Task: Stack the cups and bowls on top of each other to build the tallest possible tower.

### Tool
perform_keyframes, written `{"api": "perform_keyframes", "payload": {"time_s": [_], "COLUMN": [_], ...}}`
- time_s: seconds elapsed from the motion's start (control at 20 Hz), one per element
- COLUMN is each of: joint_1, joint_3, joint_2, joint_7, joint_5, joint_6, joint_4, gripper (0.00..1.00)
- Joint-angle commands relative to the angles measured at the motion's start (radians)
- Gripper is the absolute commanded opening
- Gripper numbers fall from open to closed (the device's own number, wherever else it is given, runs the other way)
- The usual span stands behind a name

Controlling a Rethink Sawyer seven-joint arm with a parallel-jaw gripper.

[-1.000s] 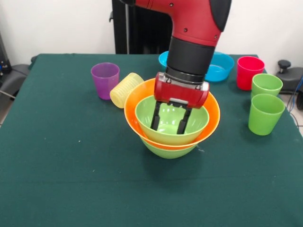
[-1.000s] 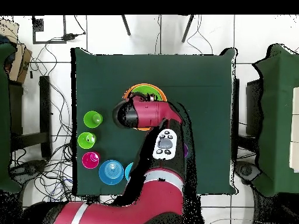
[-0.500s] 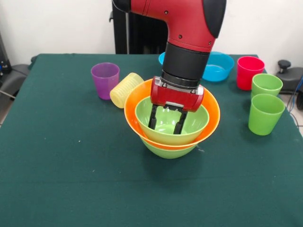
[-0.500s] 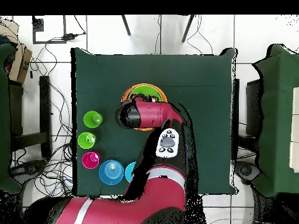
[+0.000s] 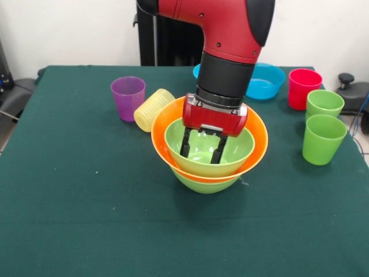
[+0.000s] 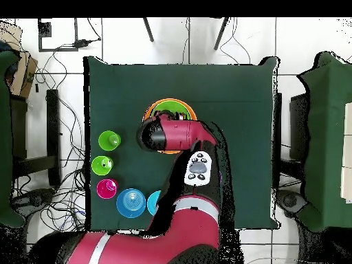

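White wall point(image 5: 69, 29), tiled floor point(image 6: 62, 41), green-clothed table point(image 5: 86, 219).

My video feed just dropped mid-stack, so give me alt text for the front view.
The gripper, fingers open and empty, reaches into the top lime green bowl of a three-bowl nest: lime green, orange bowl, lime green. Behind on the green table: a purple cup, a tipped yellow cup, a blue bowl; at right a red cup and two green cups.

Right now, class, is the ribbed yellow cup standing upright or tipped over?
Tipped over. The yellow cup lies on its side, leaning against the orange bowl beside the upright purple cup.
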Motion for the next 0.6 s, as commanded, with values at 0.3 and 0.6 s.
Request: {"api": "perform_keyframes", "payload": {"time_s": [0.3,0.6], "joint_1": [0.023,0.023], "joint_3": [0.069,0.059], "joint_2": [-0.126,-0.219], "joint_7": [0.080,0.082], "joint_5": [0.015,0.011], "joint_6": [0.145,0.164], "joint_4": [0.061,0.172], "gripper": [1.00,1.00]}}
